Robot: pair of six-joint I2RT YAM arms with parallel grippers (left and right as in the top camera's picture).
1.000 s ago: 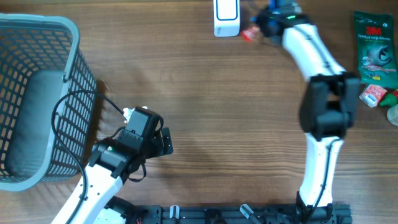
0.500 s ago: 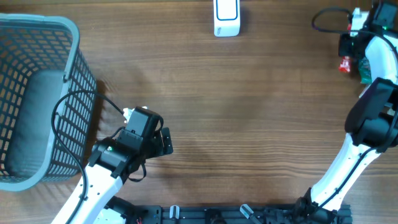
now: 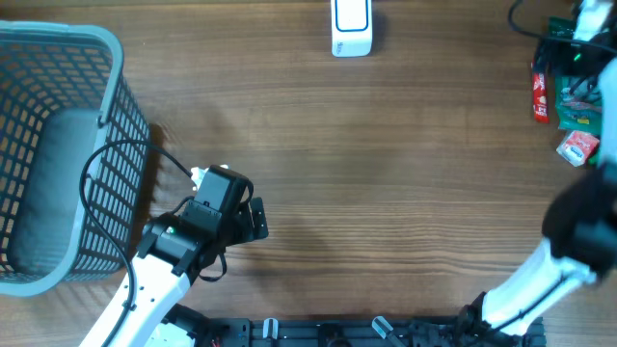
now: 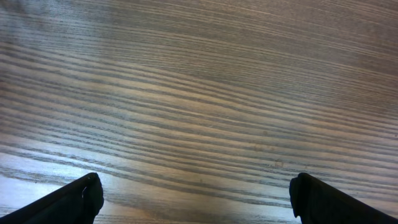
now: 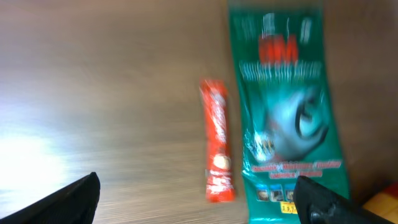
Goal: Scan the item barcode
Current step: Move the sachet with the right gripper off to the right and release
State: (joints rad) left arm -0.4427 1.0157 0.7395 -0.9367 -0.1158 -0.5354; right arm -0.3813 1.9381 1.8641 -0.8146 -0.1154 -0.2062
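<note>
The right end effector [image 5: 199,193], fingers spread and empty, hovers directly above a red snack stick [image 5: 216,148] lying beside a green packet [image 5: 287,118] on the worktop [image 5: 93,81], seemingly released there.

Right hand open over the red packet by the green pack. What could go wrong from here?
1. The red packet lies close beside the green pack; the open right hand may catch the pack's edge when it closes.
2. The right wrist view is blurred, so the aim may be off.
3. The scanner stands far across the table, a long carry for a thin packet that may slip.
</note>
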